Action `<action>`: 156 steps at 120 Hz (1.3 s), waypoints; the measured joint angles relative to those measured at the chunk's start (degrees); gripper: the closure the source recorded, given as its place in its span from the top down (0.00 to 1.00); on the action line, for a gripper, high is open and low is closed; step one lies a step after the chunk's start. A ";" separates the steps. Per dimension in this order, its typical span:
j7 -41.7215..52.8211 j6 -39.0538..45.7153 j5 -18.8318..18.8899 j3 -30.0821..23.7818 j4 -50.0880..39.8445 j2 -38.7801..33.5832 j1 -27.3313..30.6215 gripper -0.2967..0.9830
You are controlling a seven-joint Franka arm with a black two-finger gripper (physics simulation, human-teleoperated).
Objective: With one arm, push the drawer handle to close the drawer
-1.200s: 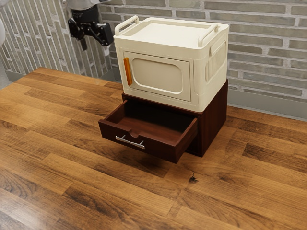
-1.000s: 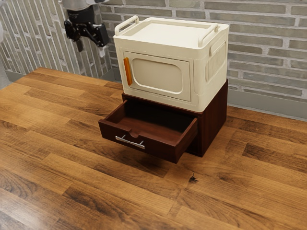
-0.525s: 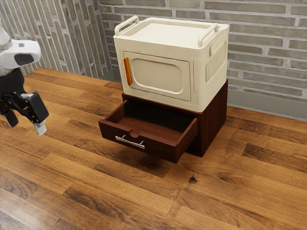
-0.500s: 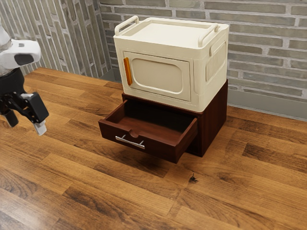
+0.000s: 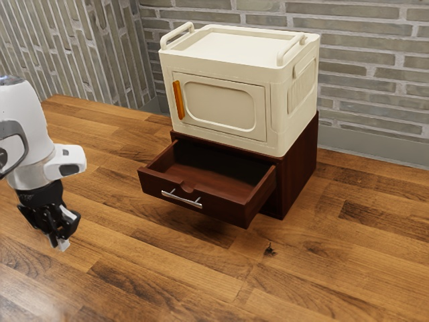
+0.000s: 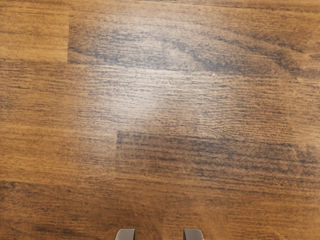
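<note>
Drawer (image 5: 224, 206) juts open, well apart from the hand (image 5: 59, 243), whose fingers are spread.

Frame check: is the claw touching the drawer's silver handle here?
Apart. The exterior view shows it plainly: a wide stretch of wooden tabletop lies between the claw and the silver handle.

Brightly and softly lit in the exterior view, apparently from above: palest on the top of the cream cabinet (image 5: 234, 45). Hazy glare on the wooden surface (image 5: 134, 268) at the exterior view's lower left. Beneath the open drawer (image 5: 221, 209), a soft-edged shadow – deeper shade inside, toward the back. Thin highlight along the metal handle (image 5: 181, 199). In the wrist view, a broad, whitish reflection across the grain – diffuse at its edges.
</note>
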 joint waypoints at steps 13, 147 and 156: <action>1.70 6.05 0.84 -0.83 0.14 7.80 0.16 0.21; -2.56 28.27 10.90 -6.27 21.75 43.68 -1.83 0.15; -3.60 29.83 12.21 -6.22 21.91 44.37 -1.78 0.15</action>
